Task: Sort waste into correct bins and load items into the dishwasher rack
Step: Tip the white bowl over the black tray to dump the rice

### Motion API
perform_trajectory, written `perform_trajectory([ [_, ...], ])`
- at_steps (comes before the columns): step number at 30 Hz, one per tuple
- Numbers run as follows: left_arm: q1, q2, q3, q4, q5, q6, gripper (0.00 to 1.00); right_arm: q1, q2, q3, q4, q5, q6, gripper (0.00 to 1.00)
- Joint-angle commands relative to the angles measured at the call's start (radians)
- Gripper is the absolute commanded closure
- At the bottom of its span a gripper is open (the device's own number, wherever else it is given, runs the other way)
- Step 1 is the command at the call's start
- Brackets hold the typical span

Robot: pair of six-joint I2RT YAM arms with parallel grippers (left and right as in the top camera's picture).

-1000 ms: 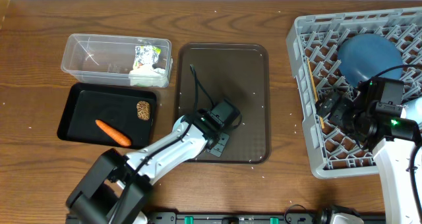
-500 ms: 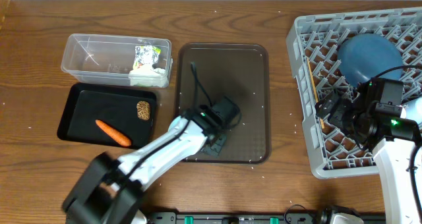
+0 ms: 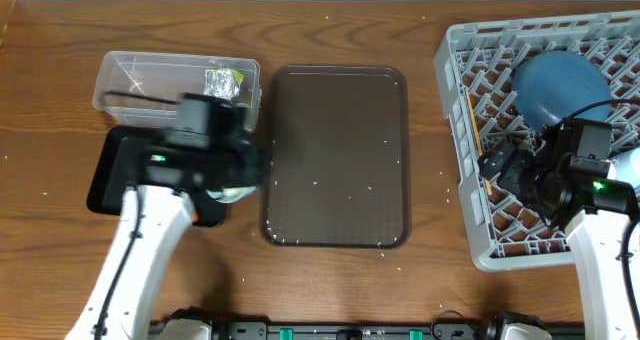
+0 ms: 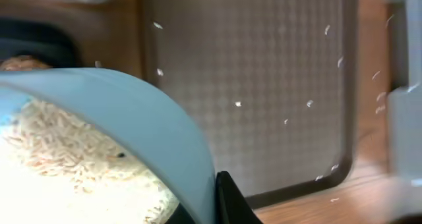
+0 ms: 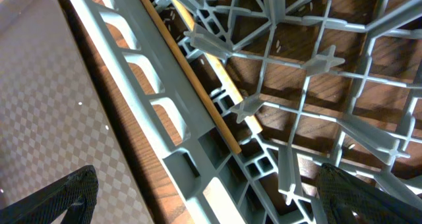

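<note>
My left gripper is shut on the rim of the small blue cup, which holds white rice grains. It hovers at the right end of the black tray, where the brown food lump peeks out. The arm hides the carrot. The wrapper lies in the clear tub. My right gripper is open and empty over the left edge of the grey rack, as the right wrist view shows. Chopsticks lie in the rack beside the dark blue dish.
The dark brown serving tray sits in the middle, bearing only scattered rice grains. A white bowl shows at the rack's right edge. Loose grains dot the wood around the trays.
My left arm has swung left from the brown tray to the black tray, carrying the blue cup. The right arm has not moved.
</note>
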Motion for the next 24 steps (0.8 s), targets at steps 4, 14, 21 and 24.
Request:
perform_trajectory([
  [4, 0.327, 0.042, -0.027, -0.006, 0.502, 0.188, 0.94, -0.004, 0.000, -0.003, -0.001, 0.005, -0.010, 0.01],
  [14, 0.673, 0.192, -0.145, 0.049, 1.022, 0.502, 0.94, -0.004, 0.000, -0.003, -0.001, 0.006, -0.009, 0.01],
  [21, 0.796, 0.333, -0.188, 0.055, 1.162, 0.646, 0.94, -0.003, 0.000, -0.003, -0.002, 0.006, -0.009, 0.01],
  [24, 0.828, 0.352, -0.188, 0.055, 1.162, 0.661, 0.94, -0.003, 0.000, -0.003, -0.002, 0.006, -0.010, 0.01],
])
